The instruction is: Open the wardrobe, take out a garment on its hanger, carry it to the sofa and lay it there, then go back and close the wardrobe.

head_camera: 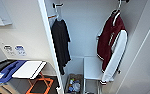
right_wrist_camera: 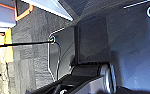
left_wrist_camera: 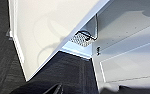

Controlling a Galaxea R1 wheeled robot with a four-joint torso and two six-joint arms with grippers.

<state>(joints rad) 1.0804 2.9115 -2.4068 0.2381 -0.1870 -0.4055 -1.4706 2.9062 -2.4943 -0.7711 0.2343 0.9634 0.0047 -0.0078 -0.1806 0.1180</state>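
The wardrobe (head_camera: 86,32) stands open in the head view, with its white left door (head_camera: 49,42) swung toward me. Inside on the right hangs the garment (head_camera: 110,37), a maroon jacket with white sleeves. It hangs from a thin whitish hanger (head_camera: 116,13) hooked near the top. The left wrist view looks down at the foot of a white wardrobe door (left_wrist_camera: 51,30) above dark carpet (left_wrist_camera: 66,70). Dark parts of my left gripper (left_wrist_camera: 54,88) show at that view's edge.
An all-black garment (head_camera: 60,41) hangs inside on the left. Below are a white shelf unit (head_camera: 92,67) and a basket of small items (head_camera: 73,85). Left of the wardrobe stand a white panel (head_camera: 29,69) on an orange frame (head_camera: 41,86) and a blue object (head_camera: 7,71).
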